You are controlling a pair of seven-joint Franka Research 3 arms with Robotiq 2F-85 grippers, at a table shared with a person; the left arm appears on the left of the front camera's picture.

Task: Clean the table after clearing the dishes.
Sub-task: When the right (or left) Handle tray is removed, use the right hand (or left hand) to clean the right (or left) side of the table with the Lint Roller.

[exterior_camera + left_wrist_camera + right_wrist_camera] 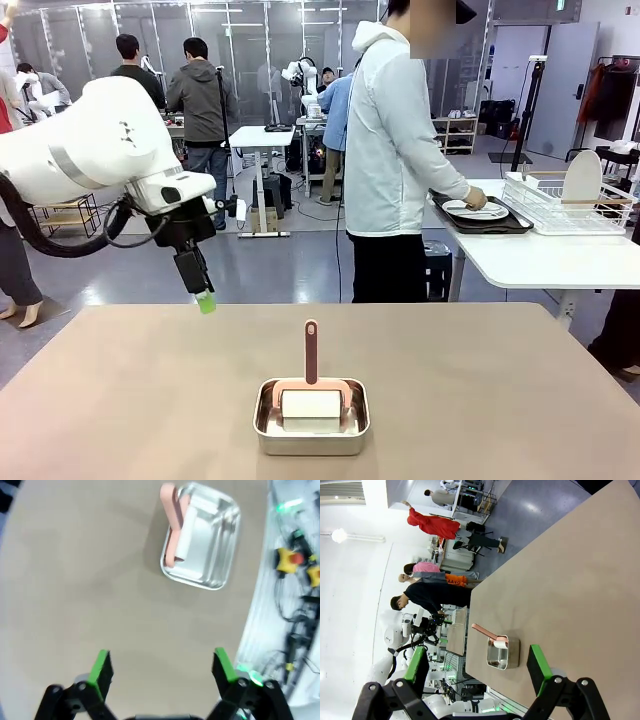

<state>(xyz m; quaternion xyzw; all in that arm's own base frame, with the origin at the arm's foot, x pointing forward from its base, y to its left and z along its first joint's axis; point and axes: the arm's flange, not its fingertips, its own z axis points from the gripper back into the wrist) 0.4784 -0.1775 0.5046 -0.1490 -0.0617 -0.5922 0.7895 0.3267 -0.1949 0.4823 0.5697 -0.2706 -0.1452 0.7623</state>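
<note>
Front view: the pinkish-brown table (pixel 480 400) carries a small steel pan (pixel 311 428) near the robot-side edge, about mid-width. A pink-handled tool (pixel 311 352) with a white block stands in the pan, handle upright. Left gripper (pixel 203 295) hangs above the table's far left part, fingers pointing down, clear of the top. At the far side a person (pixel 390 150) faces a white side table (pixel 540 262). One hand (pixel 475 197) is at a white plate (pixel 476 210) lying on a dark tray (pixel 510 225), just beside a wire rack (pixel 570 205). Cutlery on the plate is too small to make out.

Left wrist view: left gripper's jaws are spread wide with nothing between them and bare tabletop below. Pan and tool lie farther ahead, well apart from the fingers.

Right wrist view: right gripper (pixel 477 655) is released, jaws wide and holding nothing. The table runs sideways, with the pan and its pink handle near the table's edge.
</note>
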